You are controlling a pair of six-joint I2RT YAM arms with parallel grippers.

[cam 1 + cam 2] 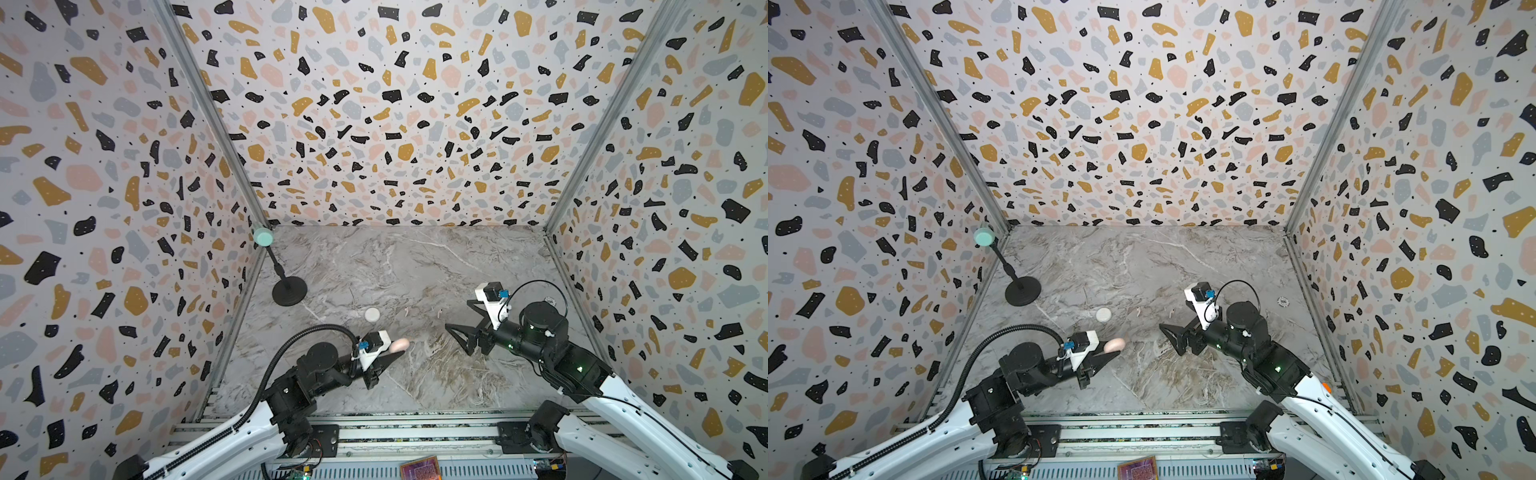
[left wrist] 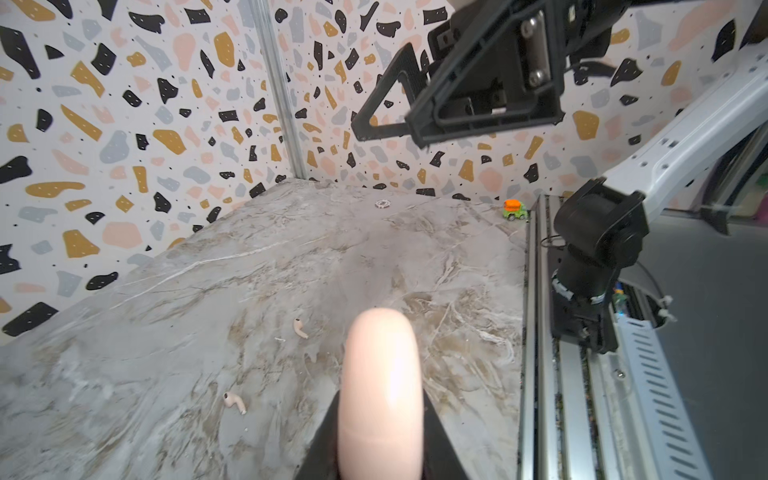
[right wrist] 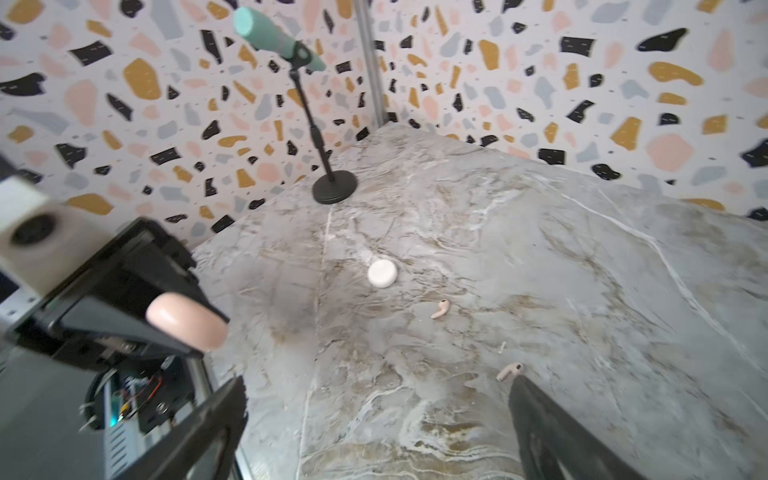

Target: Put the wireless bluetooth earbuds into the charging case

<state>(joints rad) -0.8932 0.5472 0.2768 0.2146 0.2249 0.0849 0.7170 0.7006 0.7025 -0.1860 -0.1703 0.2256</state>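
Left gripper (image 1: 397,350): jaws clamped on a pale pink case (image 1: 400,344). It is held on edge just left of centre in the lower part of both top views, and it is well clear of the table.
Pink case up close: in the left wrist view it (image 2: 380,395) fills the bottom centre, with a black finger (image 2: 322,440) on each side of it. The lid looks closed.
Right gripper (image 1: 457,313): jaws wide apart with nothing between them, right of centre in both top views. It looks raised off the table.
Earbud nearer the white case (image 1: 406,311): pale pink, lying loose on the marble table (image 1: 415,257) at about the centre of a top view.
Earbud nearer the right gripper (image 1: 440,312): also pale pink and loose. In the right wrist view it (image 3: 510,371) sits just beside one fingertip (image 3: 519,384).
White case (image 1: 372,314): flat on the table and shut, left of both earbuds and apart from them.
Microphone stand (image 1: 289,291): left edge of the table, its green head (image 1: 262,237) tilted up toward the corner.
Toy truck (image 2: 514,210): orange and green, by the rail at the right of the left wrist view.
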